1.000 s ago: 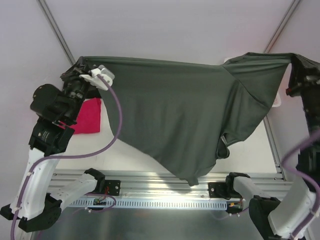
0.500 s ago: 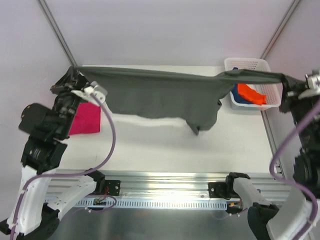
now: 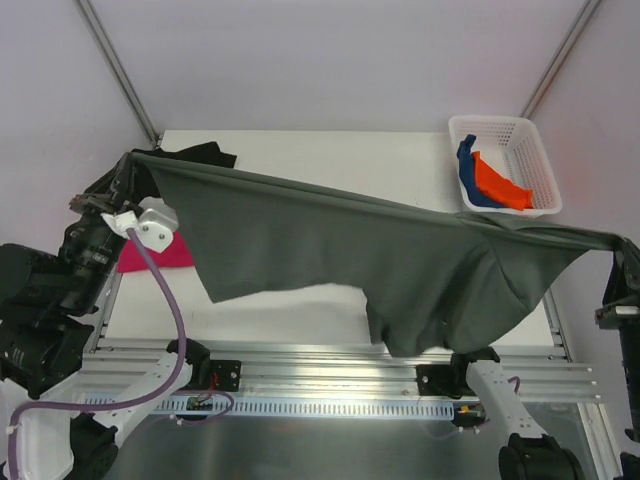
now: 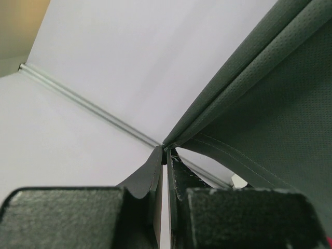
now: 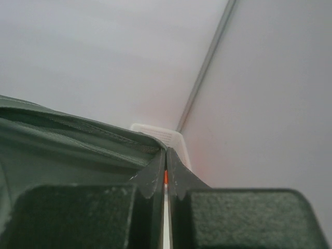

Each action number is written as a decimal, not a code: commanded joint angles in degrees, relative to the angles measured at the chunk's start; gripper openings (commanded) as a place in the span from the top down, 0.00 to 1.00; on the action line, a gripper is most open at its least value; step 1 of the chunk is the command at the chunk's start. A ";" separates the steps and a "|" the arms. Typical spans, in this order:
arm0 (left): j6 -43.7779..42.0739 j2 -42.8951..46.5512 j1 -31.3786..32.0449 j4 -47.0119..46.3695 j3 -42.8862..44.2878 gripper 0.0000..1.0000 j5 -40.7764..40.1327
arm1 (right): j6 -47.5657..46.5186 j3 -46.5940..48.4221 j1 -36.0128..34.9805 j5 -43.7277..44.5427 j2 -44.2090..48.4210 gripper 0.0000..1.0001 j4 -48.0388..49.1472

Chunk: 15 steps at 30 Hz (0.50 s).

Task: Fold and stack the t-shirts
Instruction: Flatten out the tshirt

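Pinching the dark grey t-shirt in left fingers and right fingers, stretched wide over the table, presumably for laying flat.

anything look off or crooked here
The dark grey shirt, pinched by the left gripper and right gripper, hangs askew: its stretched edge runs slantwise across the table, and cloth bunches lower toward the right. Nothing looks spilled or damaged.
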State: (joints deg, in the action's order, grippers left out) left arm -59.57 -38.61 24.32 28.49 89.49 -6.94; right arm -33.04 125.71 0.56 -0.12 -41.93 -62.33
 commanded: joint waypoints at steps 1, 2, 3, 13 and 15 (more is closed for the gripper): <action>-3.96 -4.79 -1.02 -1.15 1.56 1.00 -3.09 | -11.42 -3.18 -2.56 21.19 -0.87 0.99 6.76; -4.84 -6.03 -1.02 -1.59 1.65 1.00 -2.38 | -13.61 -3.80 -3.45 22.08 -1.13 0.99 9.48; -6.07 -8.74 -1.02 -2.47 1.91 1.00 -2.12 | -15.29 -4.33 -5.55 23.22 -2.61 0.99 10.89; -10.56 -26.24 -4.18 -7.31 -7.31 1.00 4.47 | -20.08 -32.32 -10.66 13.22 -12.37 1.00 20.91; -10.83 -31.42 -5.93 -7.22 -9.33 1.00 6.48 | -17.25 -35.52 -10.14 7.89 -18.50 1.00 21.71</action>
State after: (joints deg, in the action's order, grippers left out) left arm -68.01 -65.84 21.15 22.92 82.41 -1.96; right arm -51.40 95.44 -10.07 12.27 -51.68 -45.17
